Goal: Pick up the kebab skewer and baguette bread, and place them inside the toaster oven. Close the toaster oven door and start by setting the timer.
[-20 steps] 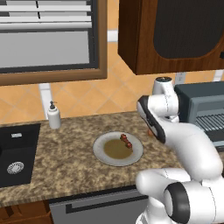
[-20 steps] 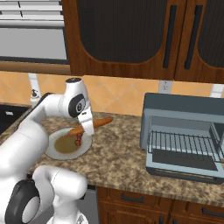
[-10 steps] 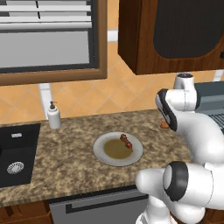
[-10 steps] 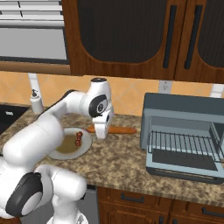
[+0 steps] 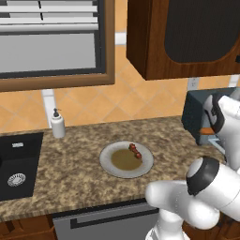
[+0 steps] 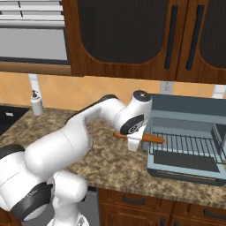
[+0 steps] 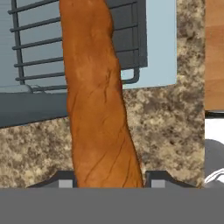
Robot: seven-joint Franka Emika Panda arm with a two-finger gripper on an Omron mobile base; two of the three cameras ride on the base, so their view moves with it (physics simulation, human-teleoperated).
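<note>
Gripper (image 7: 107, 181) clamped on the baguette bread (image 7: 98, 96), one finger tip at each flank of the loaf near the middle of its length; in the hand view the loaf runs lengthwise away from the hand, its far end over the wire rack (image 7: 39, 43) of the toaster oven (image 6: 187, 132). From the right base camera the baguette bread (image 6: 152, 139) projects sideways from the hand, its tip at the left edge of the open oven mouth, with the toaster oven door (image 6: 187, 170) folded down flat in front. The kebab skewer (image 5: 135, 150) lies well behind the hand on the grey plate (image 5: 108, 165), not yet collected.

Handling, as a judgement: the loaf looks light and stiff, with a cracked, dry crust that should give fair friction. It is gripped near mid-length, with an end free on each side, so it should be fairly well balanced. Hard squeezing could crush the crust. The skewer appears small and thin, best taken across its chunks rather than by the bare stick. The step in hand appears to be inserting the loaf onto the rack.
</note>
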